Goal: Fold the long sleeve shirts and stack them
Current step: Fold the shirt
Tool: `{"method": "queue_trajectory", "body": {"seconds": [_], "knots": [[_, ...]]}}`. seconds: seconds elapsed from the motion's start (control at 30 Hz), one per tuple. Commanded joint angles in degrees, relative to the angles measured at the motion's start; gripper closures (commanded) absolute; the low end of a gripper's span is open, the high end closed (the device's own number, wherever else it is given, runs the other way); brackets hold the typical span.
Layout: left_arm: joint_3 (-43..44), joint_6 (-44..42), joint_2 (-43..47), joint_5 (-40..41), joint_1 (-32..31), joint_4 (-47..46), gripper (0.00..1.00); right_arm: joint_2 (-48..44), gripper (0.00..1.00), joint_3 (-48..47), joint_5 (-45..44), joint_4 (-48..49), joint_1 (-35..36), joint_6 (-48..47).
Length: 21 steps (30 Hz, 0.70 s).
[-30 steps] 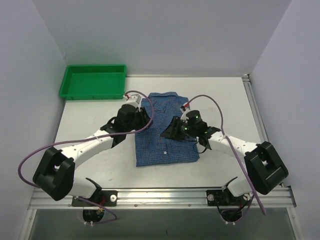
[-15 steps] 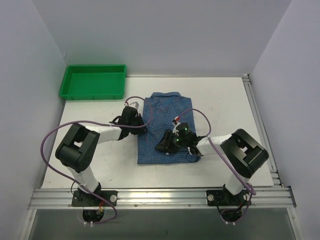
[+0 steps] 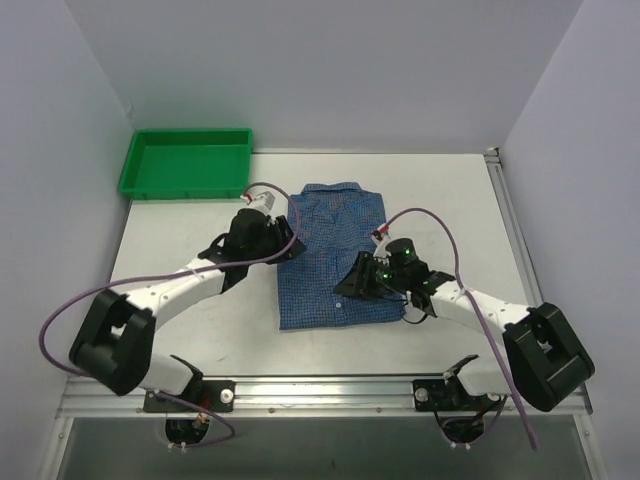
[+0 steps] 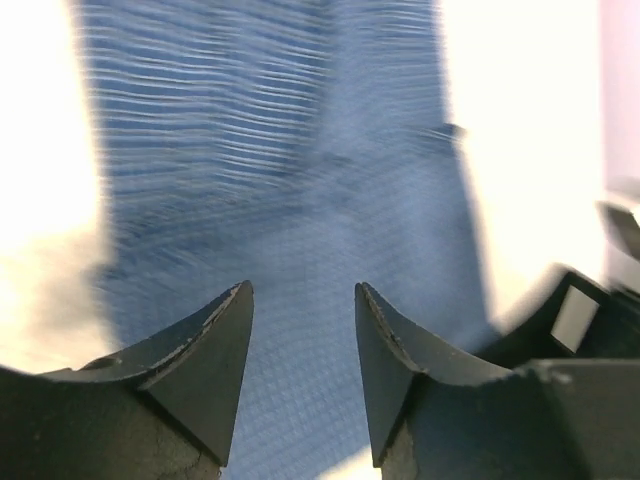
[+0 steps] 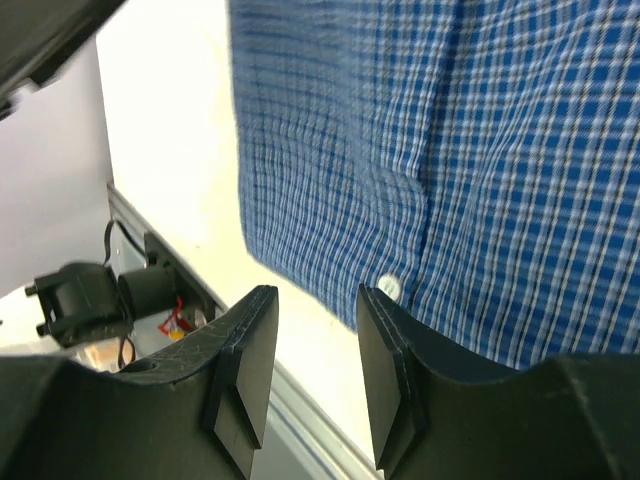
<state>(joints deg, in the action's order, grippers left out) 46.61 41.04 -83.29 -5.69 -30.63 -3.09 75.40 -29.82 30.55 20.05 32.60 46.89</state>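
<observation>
The right end effector (image 3: 345,286) has shifted down toward the shirt's (image 3: 330,215) hem.

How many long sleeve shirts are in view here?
1. The blue checked shirt lies folded at the middle of the table, collar toward the far wall. Another folded beneath it could be hidden.

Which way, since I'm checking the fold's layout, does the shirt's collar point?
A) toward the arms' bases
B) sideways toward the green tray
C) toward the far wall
C: the collar is at the far end of the shirt, uppermost in the top view.
</observation>
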Motion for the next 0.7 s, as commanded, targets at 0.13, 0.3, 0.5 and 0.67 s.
{"method": "queue_trajectory", "body": {"seconds": [0.13, 0.3, 0.5, 0.67], "knots": [[-9.16, 6.24, 11.39, 0.07, -13.81, 4.68, 0.48, -5.34, 0.66, 0.64, 4.00, -10.47, -1.57, -4.18], [-16.54, 10.90, 7.79, 1.04, -17.97, -0.94, 0.58, -8.07, 0.70, 8.88, 1.72, -10.56, -5.96, -4.70], [-14.81, 10.21, -0.91, 1.30, -17.71, -2.80, 0.60, -7.19, 0.75, 13.56, 0.57, -11.52, -15.54, -6.99], [-10.41, 6.44, 4.77, 4.27, -17.80, 3.00, 0.51, -14.03, 0.74, 10.58, -3.82, -19.78, -16.95, -10.50]]}}
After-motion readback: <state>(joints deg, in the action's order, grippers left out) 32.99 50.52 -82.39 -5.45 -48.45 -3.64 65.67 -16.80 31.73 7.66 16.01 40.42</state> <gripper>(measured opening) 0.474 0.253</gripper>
